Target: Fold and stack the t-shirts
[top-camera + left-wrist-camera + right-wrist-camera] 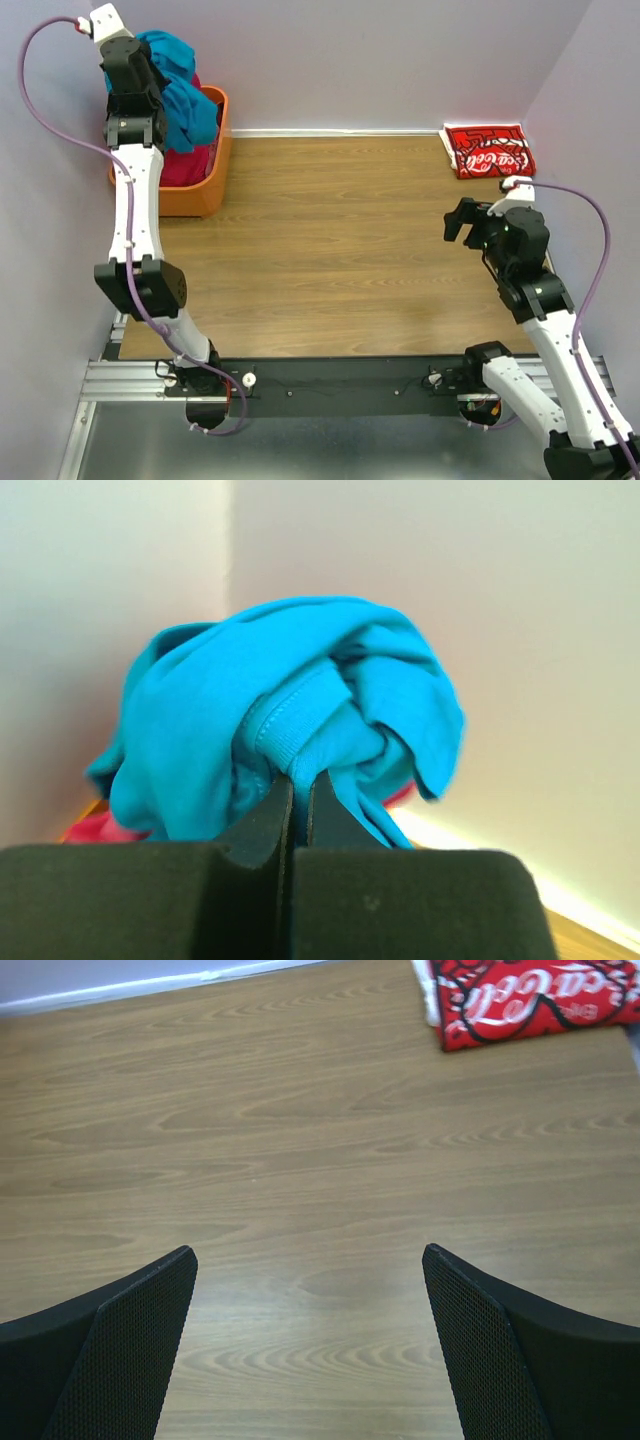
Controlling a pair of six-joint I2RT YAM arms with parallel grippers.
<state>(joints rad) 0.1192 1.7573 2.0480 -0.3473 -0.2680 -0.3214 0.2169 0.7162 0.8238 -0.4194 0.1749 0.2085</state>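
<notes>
Progress judged at one of three. The red cloth t-shirt with white Coca-Cola script (488,150) lay folded at the far right corner of the wood-grain counter (330,240). The plain teal-blue cloth t-shirt (300,710) hung bunched over the orange plastic basket (195,195) at far left, with the left jaws closed on a fold of it. The magenta-pink cloth t-shirt (185,165) lay in the basket, unfolded. The right jaws stood wide apart, holding nothing, above the counter's right side. Pale lilac walls (400,60) enclosed three sides.
</notes>
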